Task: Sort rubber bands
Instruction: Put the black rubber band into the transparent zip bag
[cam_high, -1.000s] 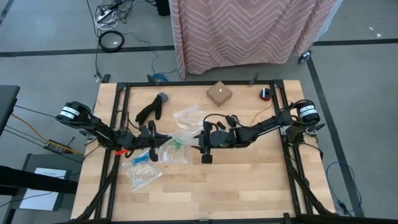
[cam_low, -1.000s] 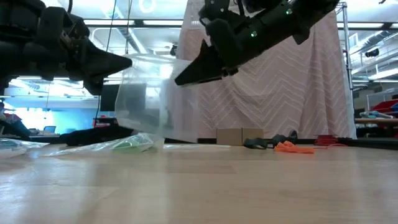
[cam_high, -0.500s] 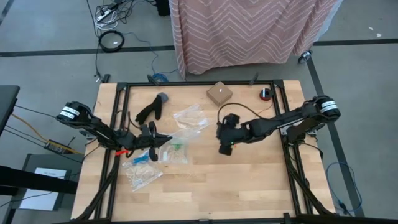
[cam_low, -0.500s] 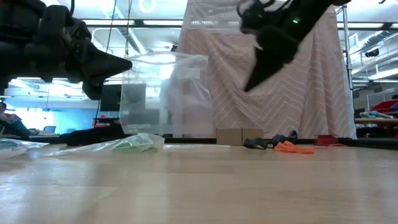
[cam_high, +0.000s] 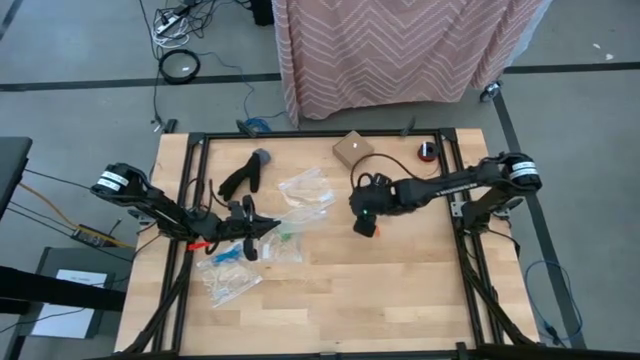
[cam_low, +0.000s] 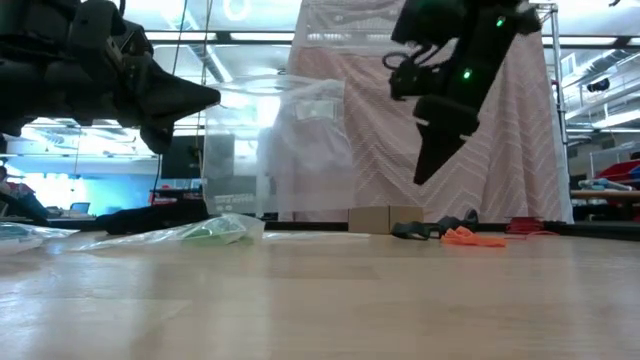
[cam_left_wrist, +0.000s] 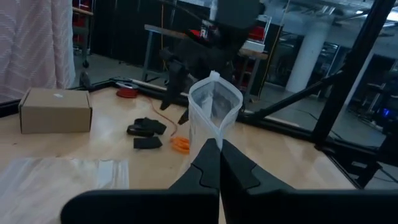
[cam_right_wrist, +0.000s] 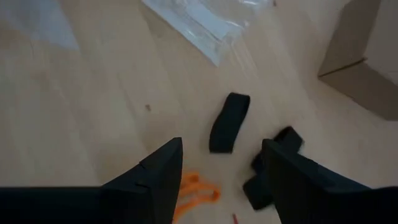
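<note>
1. The right gripper (cam_right_wrist: 221, 177), fingers apart and empty, hovers over the black rubber bands (cam_right_wrist: 229, 122) and orange rubber bands (cam_right_wrist: 198, 187) lying on the table (cam_right_wrist: 81, 124).
2. The nearest black band's long axis runs roughly along the fingers.
3. The left gripper (cam_left_wrist: 219, 163), pinched shut, holds the clear zip bag (cam_left_wrist: 214, 112) upright, well apart.

Light wooden table (cam_high: 400, 290) carrying a cardboard box (cam_high: 352, 150), clear zip bags (cam_high: 305, 188), black rubber bands (cam_right_wrist: 228, 122) and orange rubber bands (cam_right_wrist: 196, 185) just beyond the right jaws.
</note>
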